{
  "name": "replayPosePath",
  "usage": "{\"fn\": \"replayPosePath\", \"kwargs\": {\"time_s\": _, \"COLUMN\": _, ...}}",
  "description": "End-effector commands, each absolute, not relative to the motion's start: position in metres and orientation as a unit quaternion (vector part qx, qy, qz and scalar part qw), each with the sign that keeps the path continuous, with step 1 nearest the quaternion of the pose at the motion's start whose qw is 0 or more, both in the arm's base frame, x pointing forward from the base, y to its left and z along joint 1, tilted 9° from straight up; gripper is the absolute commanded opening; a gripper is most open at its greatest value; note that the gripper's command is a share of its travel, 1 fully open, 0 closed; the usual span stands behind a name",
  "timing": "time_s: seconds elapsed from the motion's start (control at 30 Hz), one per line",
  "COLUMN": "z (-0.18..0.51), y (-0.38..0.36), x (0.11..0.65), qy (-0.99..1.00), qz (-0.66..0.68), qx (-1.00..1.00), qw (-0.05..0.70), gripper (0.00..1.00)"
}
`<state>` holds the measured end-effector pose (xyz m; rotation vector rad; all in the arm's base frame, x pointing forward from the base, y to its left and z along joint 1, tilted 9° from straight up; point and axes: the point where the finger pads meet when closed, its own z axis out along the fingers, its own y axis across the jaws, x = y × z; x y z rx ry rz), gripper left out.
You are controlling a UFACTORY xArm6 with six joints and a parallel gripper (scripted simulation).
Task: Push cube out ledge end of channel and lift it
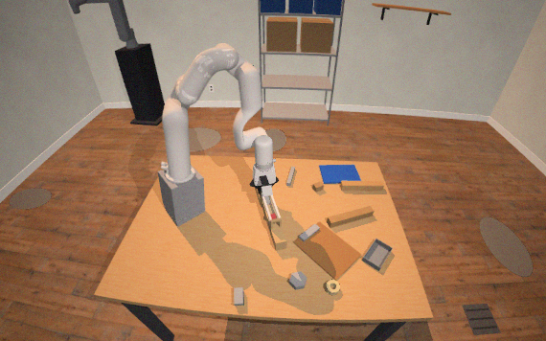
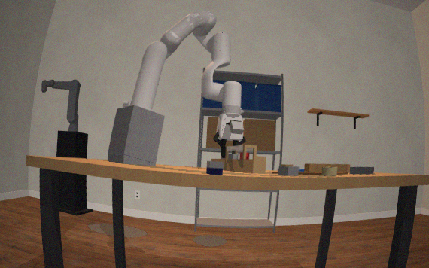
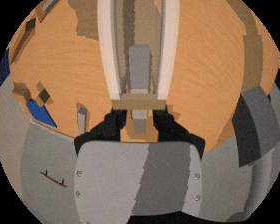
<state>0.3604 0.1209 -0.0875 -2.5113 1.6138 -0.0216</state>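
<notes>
The pale-walled channel [image 1: 261, 203] [image 3: 107, 50] runs from beneath my gripper toward the table's front. The red cube [image 1: 273, 216] [image 2: 247, 155] is inside, near the front end; it is not visible in the wrist view. A long grey bar [image 3: 139, 65] lies lengthwise in the channel's rear part and sticks out behind, under a tan crossbar [image 3: 139, 104]. My gripper [image 1: 263, 188] [image 2: 230, 148] [image 3: 139, 96] is partly open at the rear end, its black fingers on either side of the bar's tail, with gaps. The ledge and raised lip are too small to make out.
A brown board [image 1: 336, 254] carrying a grey block [image 1: 309, 232] lies right of the channel's front. Further right are a wooden beam [image 1: 351, 216] and grey tray [image 1: 377, 255]. A grey hexagonal block [image 1: 298, 280], yellow ring [image 1: 333, 284] and small block [image 1: 238, 296] are near the front edge.
</notes>
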Motion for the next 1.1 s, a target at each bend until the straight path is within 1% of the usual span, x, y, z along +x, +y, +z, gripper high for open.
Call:
{"fn": "replayPosePath", "kwargs": {"time_s": 0.0, "z": -0.0868, "y": 0.1211, "x": 0.3613, "qy": 0.539, "qz": -0.008, "qx": -0.839, "qw": 0.079, "gripper": 0.38}}
{"fn": "replayPosePath", "kwargs": {"time_s": 1.07, "z": -0.0831, "y": 0.1207, "x": 0.3609, "qy": 0.539, "qz": -0.008, "qx": -0.839, "qw": 0.079, "gripper": 0.38}}
